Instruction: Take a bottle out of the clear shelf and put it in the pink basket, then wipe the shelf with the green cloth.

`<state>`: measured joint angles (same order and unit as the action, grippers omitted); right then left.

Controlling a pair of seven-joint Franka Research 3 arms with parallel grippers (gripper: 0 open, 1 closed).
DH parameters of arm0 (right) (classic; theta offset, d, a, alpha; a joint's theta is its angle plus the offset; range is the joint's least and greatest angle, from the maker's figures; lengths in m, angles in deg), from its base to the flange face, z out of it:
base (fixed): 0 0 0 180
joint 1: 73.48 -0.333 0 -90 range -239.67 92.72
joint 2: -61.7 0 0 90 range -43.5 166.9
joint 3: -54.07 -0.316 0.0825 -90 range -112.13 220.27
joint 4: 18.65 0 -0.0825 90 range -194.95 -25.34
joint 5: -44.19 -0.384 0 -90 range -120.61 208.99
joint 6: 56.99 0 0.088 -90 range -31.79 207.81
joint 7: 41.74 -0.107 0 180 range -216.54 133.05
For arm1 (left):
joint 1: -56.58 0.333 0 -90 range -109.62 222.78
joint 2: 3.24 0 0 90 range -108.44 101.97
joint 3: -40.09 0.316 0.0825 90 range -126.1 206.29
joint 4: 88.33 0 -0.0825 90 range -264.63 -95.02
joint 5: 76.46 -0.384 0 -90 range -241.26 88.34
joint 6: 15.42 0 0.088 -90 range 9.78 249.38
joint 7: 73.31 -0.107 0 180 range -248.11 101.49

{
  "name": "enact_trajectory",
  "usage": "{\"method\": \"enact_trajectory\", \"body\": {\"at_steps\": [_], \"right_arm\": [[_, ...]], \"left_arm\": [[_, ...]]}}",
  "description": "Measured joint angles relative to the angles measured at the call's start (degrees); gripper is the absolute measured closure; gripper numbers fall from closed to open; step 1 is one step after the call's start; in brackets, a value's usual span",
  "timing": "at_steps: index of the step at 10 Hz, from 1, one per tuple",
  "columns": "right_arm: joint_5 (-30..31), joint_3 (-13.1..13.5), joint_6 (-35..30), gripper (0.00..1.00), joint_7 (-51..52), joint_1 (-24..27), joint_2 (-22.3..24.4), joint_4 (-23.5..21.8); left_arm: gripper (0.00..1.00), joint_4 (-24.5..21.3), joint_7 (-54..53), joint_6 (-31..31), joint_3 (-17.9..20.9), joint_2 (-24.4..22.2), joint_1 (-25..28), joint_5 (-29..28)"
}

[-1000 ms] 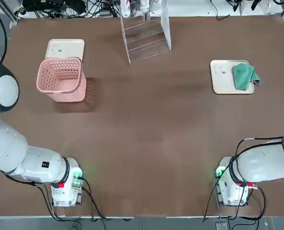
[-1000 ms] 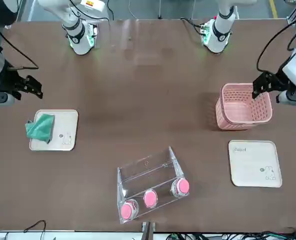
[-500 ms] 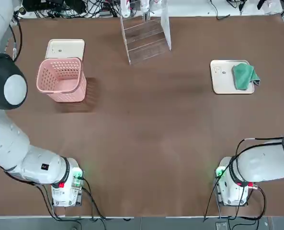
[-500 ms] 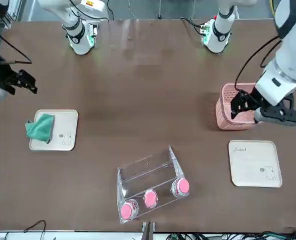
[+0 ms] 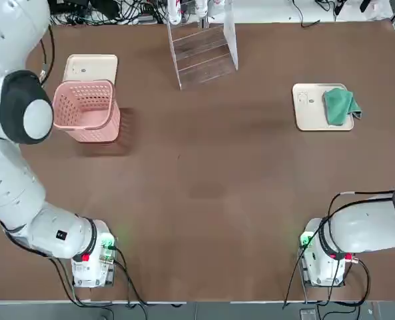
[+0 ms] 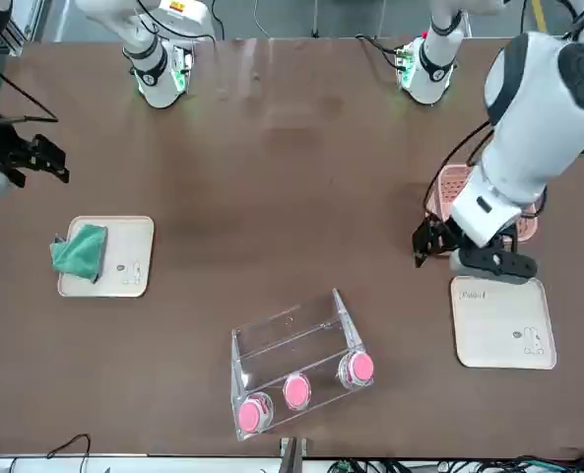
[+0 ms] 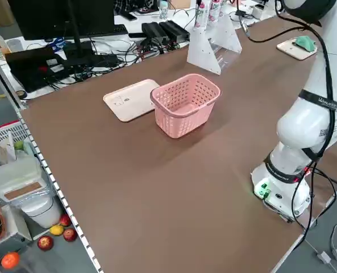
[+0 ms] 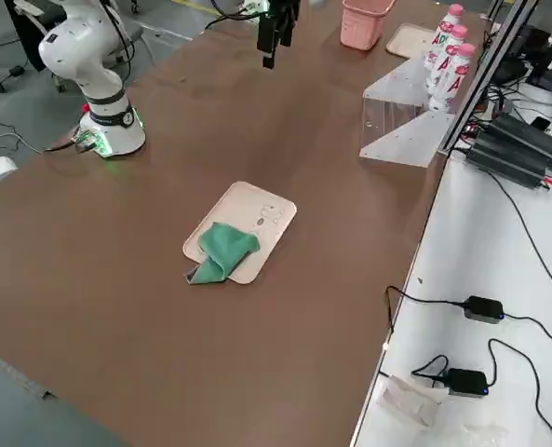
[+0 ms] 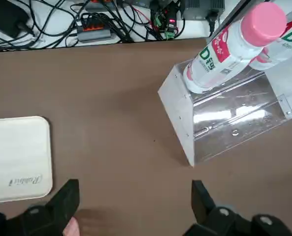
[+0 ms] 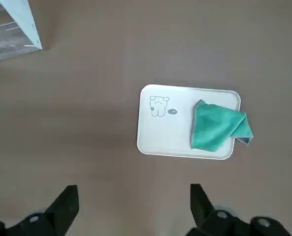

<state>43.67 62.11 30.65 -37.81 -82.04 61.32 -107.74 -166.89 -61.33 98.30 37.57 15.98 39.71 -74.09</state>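
Left gripper (image 6: 439, 239) has swung in off the table edge, now past the pink basket (image 5: 85, 110) toward the clear shelf (image 6: 296, 365), fingers spread wide & empty. Bottle (image 9: 232, 46) w/ pink cap sits on the shelf's top tier beside two others. Right gripper (image 6: 37, 162) hangs open above the table near the green cloth (image 5: 340, 105), which lies on its cream tray (image 5: 308, 108)

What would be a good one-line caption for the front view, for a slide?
Left gripper with open jaws between pink basket and clear shelf holding three pink-capped bottles; green cloth waits on its tray.
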Motion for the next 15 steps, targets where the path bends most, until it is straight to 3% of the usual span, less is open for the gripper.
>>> {"method": "enact_trajectory", "body": {"at_steps": [3,6,9,13,15], "right_arm": [[0.0,-1.38,1.82,0.0,6.64,3.16,-0.03,-0.31],[-1.66,-10.66,7.66,0.0,21.21,16.21,-0.94,-4.07],[-3.84,-11.66,13.6,0.0,29.79,19.13,-1.83,-10.25],[-6.47,-11.74,14.08,0.0,38.89,23.58,-2.08,-12.87],[-10.75,-11.88,14.7,0.0,54.02,28.5,-5.85,-14.56]], "left_arm": [[0.0,-0.02,1.82,9.27,-0.09,6.13,-2.12,0.0],[0.0,0.45,1.25,14.2,-0.01,6.72,-2.0,0.0],[0.0,0.81,0.58,17.85,0.01,6.41,-1.81,0.0],[0.0,0.81,-0.84,23.52,-0.15,6.41,-2.51,-0.03],[0.0,0.78,-1.76,25.22,-0.25,6.46,-4.27,-2.2]]}}
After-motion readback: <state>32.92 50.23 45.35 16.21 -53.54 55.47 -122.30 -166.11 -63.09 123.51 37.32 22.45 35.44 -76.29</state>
